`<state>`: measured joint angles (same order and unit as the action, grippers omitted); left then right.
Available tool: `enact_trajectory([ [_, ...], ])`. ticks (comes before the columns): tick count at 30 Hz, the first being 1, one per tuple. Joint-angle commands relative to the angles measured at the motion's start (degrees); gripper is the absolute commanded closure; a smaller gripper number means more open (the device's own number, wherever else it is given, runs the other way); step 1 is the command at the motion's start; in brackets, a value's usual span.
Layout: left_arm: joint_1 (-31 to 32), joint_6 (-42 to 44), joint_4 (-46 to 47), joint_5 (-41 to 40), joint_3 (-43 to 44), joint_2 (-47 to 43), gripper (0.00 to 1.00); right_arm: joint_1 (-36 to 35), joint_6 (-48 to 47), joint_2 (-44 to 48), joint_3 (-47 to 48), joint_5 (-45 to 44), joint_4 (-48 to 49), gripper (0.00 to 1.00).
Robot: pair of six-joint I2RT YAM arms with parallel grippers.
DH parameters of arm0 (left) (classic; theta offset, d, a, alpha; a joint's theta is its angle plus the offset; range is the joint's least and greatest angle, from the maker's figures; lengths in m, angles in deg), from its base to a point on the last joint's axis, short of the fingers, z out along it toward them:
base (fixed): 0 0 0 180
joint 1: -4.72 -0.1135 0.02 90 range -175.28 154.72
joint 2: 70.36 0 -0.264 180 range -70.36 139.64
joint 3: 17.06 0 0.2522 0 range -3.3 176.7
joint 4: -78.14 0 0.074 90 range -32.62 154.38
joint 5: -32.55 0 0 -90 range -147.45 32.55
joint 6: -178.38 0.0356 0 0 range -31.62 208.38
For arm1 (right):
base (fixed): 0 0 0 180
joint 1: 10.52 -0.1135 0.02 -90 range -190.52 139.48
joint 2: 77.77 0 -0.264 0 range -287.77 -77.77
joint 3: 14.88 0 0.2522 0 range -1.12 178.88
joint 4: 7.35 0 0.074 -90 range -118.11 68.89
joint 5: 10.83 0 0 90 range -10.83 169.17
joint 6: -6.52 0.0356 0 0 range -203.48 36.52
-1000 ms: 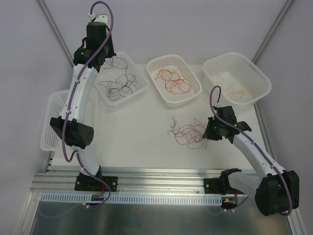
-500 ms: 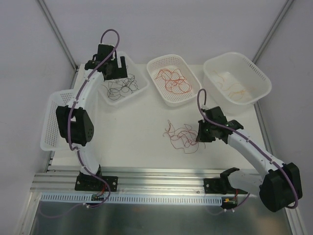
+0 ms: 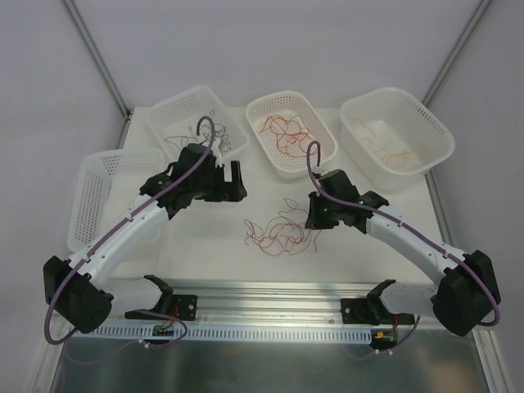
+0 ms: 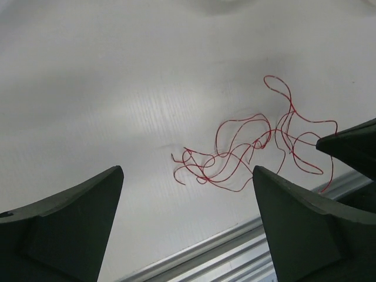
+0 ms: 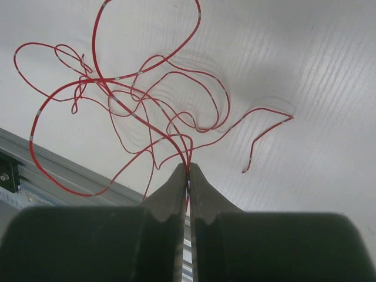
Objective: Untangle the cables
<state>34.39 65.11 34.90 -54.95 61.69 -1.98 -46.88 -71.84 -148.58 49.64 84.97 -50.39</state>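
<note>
A loose tangle of thin red cables [image 3: 277,233] lies on the white table in the middle. My right gripper [image 3: 314,219] is at the tangle's right edge, shut on a few red strands [image 5: 147,100] that fan out from its fingertips [image 5: 188,167]. My left gripper [image 3: 237,182] hovers up and to the left of the tangle, open and holding nothing. In the left wrist view its two dark fingers [image 4: 76,223] frame the red cables [image 4: 252,147], with the gripper [image 4: 187,171] above the table. More cables lie in the baskets: black [image 3: 184,135], red [image 3: 288,135], orange [image 3: 393,147].
Three white baskets stand along the back: left [image 3: 164,110], middle [image 3: 321,160], right [image 3: 438,135]. A fourth basket [image 3: 86,205] sits at the far left beside the left arm. The metal rail [image 3: 270,295] runs along the near table edge, close to the tangle.
My left arm swung from the black-cable basket down to the table's middle and its gripper opened. My right gripper dragged the red tangle leftwards.
</note>
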Motion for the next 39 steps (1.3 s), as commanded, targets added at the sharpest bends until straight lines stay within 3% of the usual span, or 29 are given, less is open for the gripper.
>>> enact_trajectory([
  [1,4.0,-9.1,4.0,-1.1,-6.9,0.5,0.08,-0.6,1.1,0.3,1.0,0.0,1.2,0.95],
  [6,7.9,-18.7,8.1,-4.2,-10.1,5.5,0.14,-1.9,1.5,1.1,0.6,0.7,1.9,0.95],
  [14,12.5,-22.0,10.9,-6.6,-8.9,17.6,0.31,-3.6,1.6,1.2,0.8,0.0,1.9,0.95],
  [17,12.6,-23.0,11.1,-6.7,-8.2,20.6,0.44,-4.0,1.5,1.6,1.0,-0.5,1.4,0.95],
  [21,12.7,-23.3,11.3,-7.2,-8.0,22.1,0.69,-4.2,0.4,2.6,1.1,-1.9,0.2,0.95],
  [22,12.7,-23.1,11.2,-8.7,-8.6,21.7,0.85,-4.1,-0.1,2.8,1.3,-2.1,-0.2,0.95],
  [25,12.3,-20.9,10.5,-12.9,-9.9,18.4,1.0,-4.0,-2.5,3.9,2.3,-5.4,-3.4,0.97],
  [26,12.0,-20.2,9.0,-14.3,-10.1,17.2,1.0,-3.9,-3.2,5.1,2.7,-9.5,-4.4,0.98],
  [32,5.1,-13.4,-1.6,-26.8,-10.7,4.7,1.0,3.2,-6.4,10.3,7.7,-14.3,-13.4,0.99],
  [39,-7.0,-3.6,-9.9,-34.8,-5.9,-10.4,1.0,24.2,-7.5,17.4,15.2,-10.3,-19.5,0.99],
])
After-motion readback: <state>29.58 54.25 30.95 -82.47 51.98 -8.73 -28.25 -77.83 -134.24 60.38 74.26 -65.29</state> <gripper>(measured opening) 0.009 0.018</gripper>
